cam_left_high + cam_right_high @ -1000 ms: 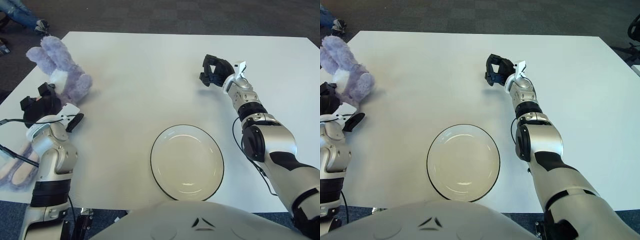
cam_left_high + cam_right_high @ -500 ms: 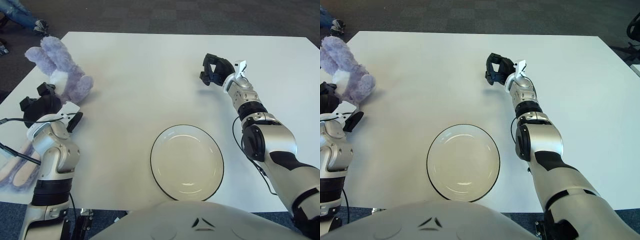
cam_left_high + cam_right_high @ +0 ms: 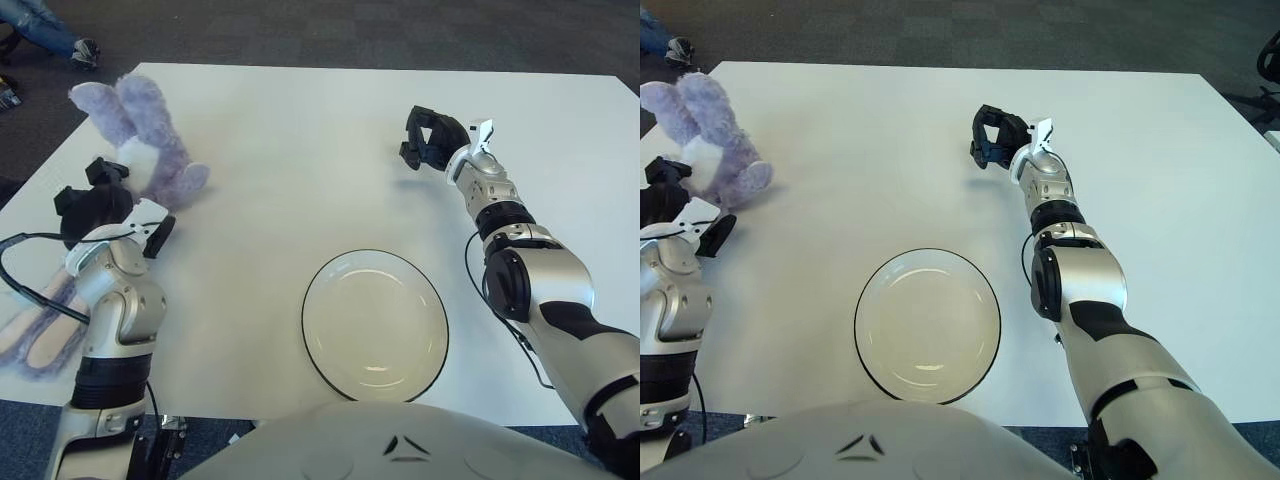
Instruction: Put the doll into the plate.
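A purple plush bunny doll (image 3: pixel 150 160) lies at the table's left side, its paler long parts (image 3: pixel 35 335) trailing off toward the near left edge. My left hand (image 3: pixel 100 210) is on the doll's middle, fingers curled into the plush. The white plate (image 3: pixel 375 320) with a dark rim sits empty near the table's front, right of the left hand and apart from the doll. My right hand (image 3: pixel 428 140) shows at the far right of the table, fingers curled on nothing.
The white table (image 3: pixel 300 150) ends close to the doll on the left, with dark carpet beyond. A black cable (image 3: pixel 25 290) loops beside my left forearm. Someone's jeans and shoe (image 3: pixel 60 35) show at the top left, off the table.
My left hand has shifted right and a little forward, and the doll has moved right with it, its upper end swinging toward the table's middle. The right hand and plate stayed put.
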Motion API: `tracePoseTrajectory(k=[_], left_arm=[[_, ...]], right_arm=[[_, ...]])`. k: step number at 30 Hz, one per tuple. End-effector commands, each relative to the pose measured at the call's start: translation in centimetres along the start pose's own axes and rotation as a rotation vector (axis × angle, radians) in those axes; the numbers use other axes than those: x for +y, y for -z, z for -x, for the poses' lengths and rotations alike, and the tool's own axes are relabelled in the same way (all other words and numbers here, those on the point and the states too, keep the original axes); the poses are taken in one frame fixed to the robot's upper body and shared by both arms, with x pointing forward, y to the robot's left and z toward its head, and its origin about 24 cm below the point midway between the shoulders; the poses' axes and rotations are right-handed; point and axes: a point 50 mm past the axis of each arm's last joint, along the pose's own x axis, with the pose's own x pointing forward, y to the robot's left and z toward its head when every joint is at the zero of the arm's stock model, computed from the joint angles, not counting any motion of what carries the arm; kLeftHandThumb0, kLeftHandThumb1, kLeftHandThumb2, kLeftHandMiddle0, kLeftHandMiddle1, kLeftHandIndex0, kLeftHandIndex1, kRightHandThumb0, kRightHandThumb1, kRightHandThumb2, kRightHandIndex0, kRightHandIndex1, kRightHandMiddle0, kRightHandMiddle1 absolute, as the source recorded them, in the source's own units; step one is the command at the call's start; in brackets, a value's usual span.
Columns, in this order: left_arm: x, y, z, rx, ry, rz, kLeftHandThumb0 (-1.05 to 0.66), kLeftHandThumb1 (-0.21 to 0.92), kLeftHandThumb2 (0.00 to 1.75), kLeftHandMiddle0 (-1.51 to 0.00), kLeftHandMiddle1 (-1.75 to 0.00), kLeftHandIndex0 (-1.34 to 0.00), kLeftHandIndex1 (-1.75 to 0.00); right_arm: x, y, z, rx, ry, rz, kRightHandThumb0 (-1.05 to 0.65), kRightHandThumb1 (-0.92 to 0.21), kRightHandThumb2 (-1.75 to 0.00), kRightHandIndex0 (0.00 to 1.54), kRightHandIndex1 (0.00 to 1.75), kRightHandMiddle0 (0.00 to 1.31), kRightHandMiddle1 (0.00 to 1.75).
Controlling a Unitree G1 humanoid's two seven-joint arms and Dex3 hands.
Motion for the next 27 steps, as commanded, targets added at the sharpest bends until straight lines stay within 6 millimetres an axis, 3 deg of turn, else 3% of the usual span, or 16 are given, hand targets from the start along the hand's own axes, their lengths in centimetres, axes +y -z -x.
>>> tracePoseTrajectory(k=[1,27], left_arm=[[-0.88,-0.37,0.25,-0.044,0.034,-0.041,0.16,0.08,1.43,0.0,-1.52,0.0,-1.6],[-1.49,-0.91,-0.09,-0.051,0.007,-0.237,0.17,0.08,1.46,0.0,-1.74,0.0,-1.59]], right_arm=[[-0.26,-1.01,-0.12,-0.029,-0.001,0.007,-0.47,-0.33,-1.3,1.27,1.75,0.6,1.75],[-0.21,-1.18,-0.08,-0.042,-0.015,0.008,-0.47,-0.34,-1.29,1.28,1.75,0.59,1.75]])
